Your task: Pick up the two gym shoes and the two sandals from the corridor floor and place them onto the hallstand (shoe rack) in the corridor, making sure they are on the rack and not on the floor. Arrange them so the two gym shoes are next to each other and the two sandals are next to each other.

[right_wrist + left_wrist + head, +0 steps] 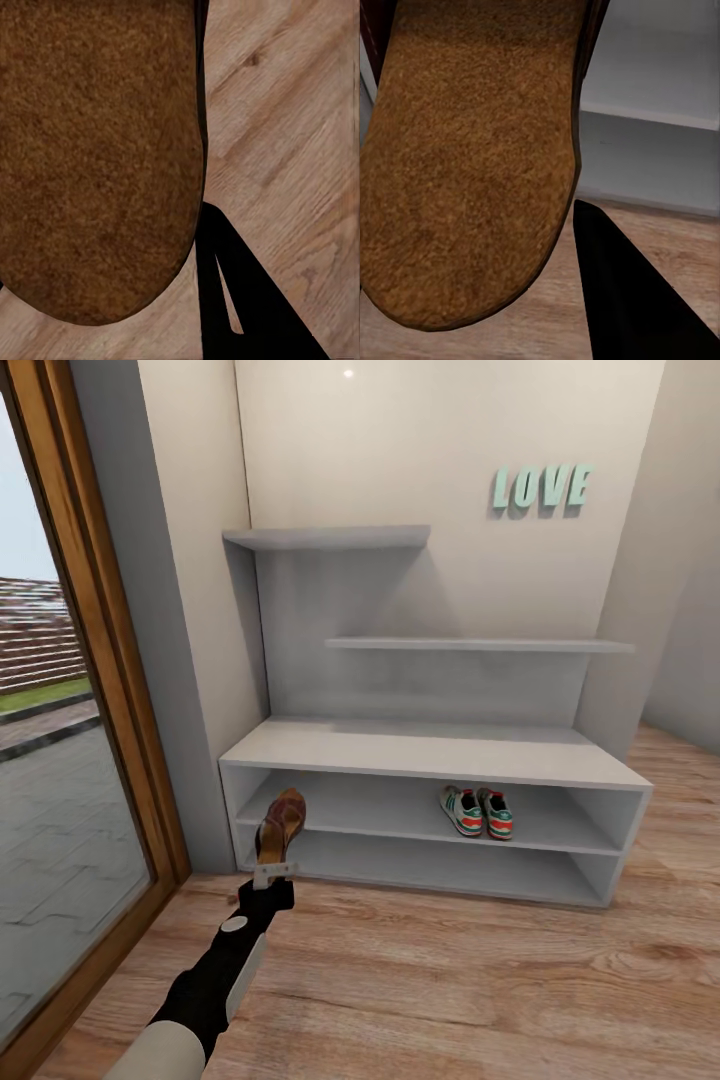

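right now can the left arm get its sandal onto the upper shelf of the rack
Probably yes. The left gripper holds a sandal up at the open left end of the hallstand, in front of its upper compartment. The gym shoes sit further right there, so that end looks free.

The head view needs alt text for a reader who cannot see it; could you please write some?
The robot's left hand holds a brown sandal up in front of the left end of a light-grey hallstand, toe pointing upward. Two gym shoes sit side by side on the rack's upper shelf, right of centre. Wood-plank floor fills the foreground, with a glass door at left.
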Robot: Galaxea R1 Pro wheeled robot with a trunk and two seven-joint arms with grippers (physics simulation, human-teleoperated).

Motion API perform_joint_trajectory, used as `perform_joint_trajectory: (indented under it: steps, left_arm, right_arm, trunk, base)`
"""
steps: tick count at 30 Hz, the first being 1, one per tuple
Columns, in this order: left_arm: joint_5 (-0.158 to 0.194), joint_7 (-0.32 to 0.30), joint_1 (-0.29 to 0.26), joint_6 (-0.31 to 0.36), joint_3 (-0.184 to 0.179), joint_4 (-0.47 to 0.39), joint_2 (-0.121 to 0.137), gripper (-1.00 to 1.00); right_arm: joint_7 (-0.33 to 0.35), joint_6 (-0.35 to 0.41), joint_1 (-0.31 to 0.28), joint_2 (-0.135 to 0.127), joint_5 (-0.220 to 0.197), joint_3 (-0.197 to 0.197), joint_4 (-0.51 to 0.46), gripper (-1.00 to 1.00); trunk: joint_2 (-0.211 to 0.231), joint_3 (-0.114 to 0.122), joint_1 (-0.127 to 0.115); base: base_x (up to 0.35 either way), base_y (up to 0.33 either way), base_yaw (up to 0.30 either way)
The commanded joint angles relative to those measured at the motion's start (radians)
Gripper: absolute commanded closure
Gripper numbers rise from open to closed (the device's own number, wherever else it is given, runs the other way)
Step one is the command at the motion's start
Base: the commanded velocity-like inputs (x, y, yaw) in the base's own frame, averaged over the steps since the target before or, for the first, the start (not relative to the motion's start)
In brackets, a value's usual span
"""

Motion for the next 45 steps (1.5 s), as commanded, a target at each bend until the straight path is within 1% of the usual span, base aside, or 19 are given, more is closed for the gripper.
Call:
perform_joint_trajectory:
  steps: [1,5,11,12,13,14,15,18,22,25,31,45]
  left_arm:
    - [0.003,0.008,0.000,0.000,-0.004,-0.002,0.001,1.00]
    - [0.004,0.008,0.000,-0.020,-0.003,0.000,0.001,1.00]
    - [0.005,0.008,0.000,-0.019,-0.003,0.001,0.001,1.00]
    - [0.005,0.008,0.000,-0.018,-0.003,0.001,0.001,1.00]
    - [0.005,0.008,0.000,-0.018,-0.003,0.001,0.001,1.00]
    - [0.005,0.008,0.000,-0.018,-0.003,0.001,0.001,1.00]
    - [0.005,0.008,0.000,-0.018,-0.003,0.002,0.001,1.00]
    - [0.005,0.008,0.000,-0.018,-0.003,0.002,0.001,1.00]
    - [0.005,0.008,0.000,-0.018,-0.003,0.002,0.001,1.00]
    - [0.005,0.008,0.000,-0.018,-0.003,0.002,0.001,1.00]
    - [0.005,0.008,0.000,-0.018,-0.004,0.003,0.001,1.00]
    - [0.003,0.008,0.000,-0.018,-0.005,0.003,0.000,1.00]
  right_arm:
    - [-0.004,0.008,-0.001,-0.006,0.000,-0.007,0.006,1.00]
    - [-0.020,0.008,0.000,-0.029,-0.002,-0.008,0.021,1.00]
    - [-0.044,0.007,-0.001,-0.063,-0.003,-0.008,0.024,1.00]
    - [-0.324,0.007,-0.001,-0.182,-0.003,-0.008,0.025,1.00]
    - [-0.325,0.007,-0.001,-0.187,-0.003,-0.008,0.025,1.00]
    - [-0.328,0.007,0.000,-0.199,-0.004,-0.008,0.025,1.00]
    - [-0.329,0.007,-0.001,-0.205,-0.004,-0.008,0.025,1.00]
    - [-0.331,0.007,-0.001,-0.232,-0.005,-0.008,0.028,1.00]
    - [-0.332,0.007,-0.001,-0.259,-0.006,-0.008,0.051,1.00]
    - [-0.332,0.007,-0.001,-0.286,-0.006,-0.008,0.061,1.00]
    - [-0.332,0.007,-0.001,-0.298,-0.006,-0.008,0.064,1.00]
    - [-0.332,0.007,-0.001,-0.299,-0.006,-0.007,0.064,1.00]
  trunk:
    - [0.000,-0.001,0.000]
    - [0.000,-0.001,0.000]
    - [0.000,-0.001,0.000]
    - [0.000,-0.001,0.000]
    - [0.000,-0.001,0.000]
    - [0.000,-0.001,0.000]
    - [0.000,-0.001,0.000]
    - [0.000,-0.001,0.000]
    - [0.000,-0.001,0.000]
    - [0.000,-0.001,0.000]
    - [0.000,-0.001,0.000]
    - [0.000,-0.001,0.000]
  base:
    - [0.000,0.000,0.000]
    - [0.000,0.000,0.000]
    - [0.000,0.000,0.000]
    - [0.000,0.000,0.000]
    - [0.000,0.000,0.000]
    - [0.000,0.000,0.000]
    - [0.000,0.000,0.000]
    - [0.000,0.000,0.000]
    - [0.000,0.000,0.000]
    - [0.000,0.000,0.000]
    - [0.000,0.000,0.000]
    - [0.000,0.000,0.000]
